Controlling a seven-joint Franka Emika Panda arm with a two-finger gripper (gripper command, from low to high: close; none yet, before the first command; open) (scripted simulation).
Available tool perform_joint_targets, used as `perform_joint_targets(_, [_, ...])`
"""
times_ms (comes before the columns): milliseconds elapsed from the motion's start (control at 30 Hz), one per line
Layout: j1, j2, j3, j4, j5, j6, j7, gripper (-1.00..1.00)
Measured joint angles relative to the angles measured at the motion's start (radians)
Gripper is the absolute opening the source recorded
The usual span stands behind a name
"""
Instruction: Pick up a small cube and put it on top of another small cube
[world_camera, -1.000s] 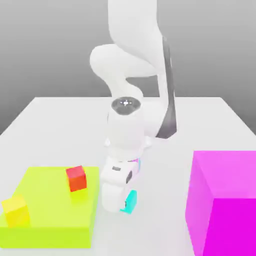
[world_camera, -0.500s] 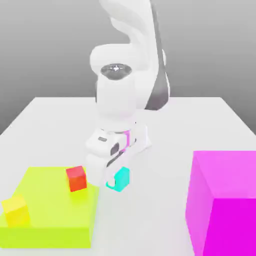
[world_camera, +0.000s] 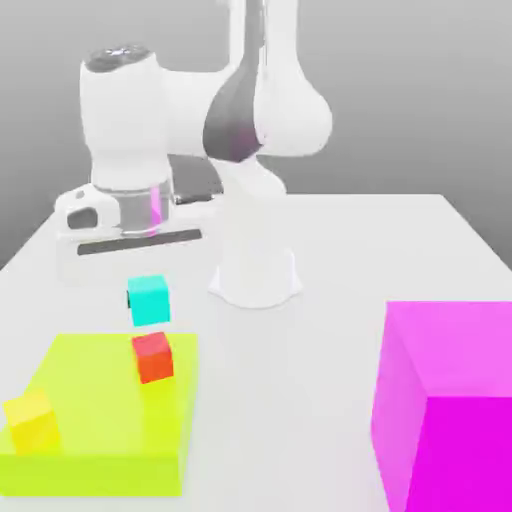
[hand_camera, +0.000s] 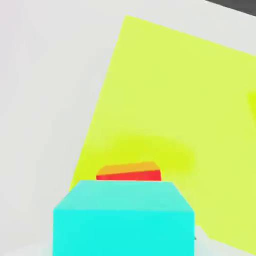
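The small cyan cube (world_camera: 148, 300) hangs in the air under my hand, a short gap above the small red cube (world_camera: 153, 357). The red cube rests on a flat lime-green platform (world_camera: 95, 435), near its far right corner in the exterior view. My gripper (world_camera: 147, 284) is shut on the cyan cube, with the white hand body stretched out above it. In the hand view the cyan cube (hand_camera: 123, 217) sits close to the camera, and part of the red cube (hand_camera: 129, 172) peeks out from behind it on the lime platform (hand_camera: 170, 95).
A small yellow cube (world_camera: 32, 420) sits at the platform's near left corner. A huge magenta block (world_camera: 445, 400) stands at the exterior view's right. The arm's white base (world_camera: 255, 270) rises from the white table (world_camera: 290, 420) behind the platform.
The arm has swung toward the exterior view's left and risen, carrying the cyan cube from table level beside the platform to above the red cube.
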Motion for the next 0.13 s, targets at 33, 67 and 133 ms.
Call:
perform_joint_targets(33, [0.0,0.03,-0.002,-0.006,0.001,0.036,-0.001,1.0])
perform_joint_targets(67, [0.0,0.03,-0.002,-0.006,0.001,0.036,-0.001,1.0])
perform_joint_targets(133, [0.0,0.03,-0.002,-0.006,0.001,0.036,-0.001,1.0])
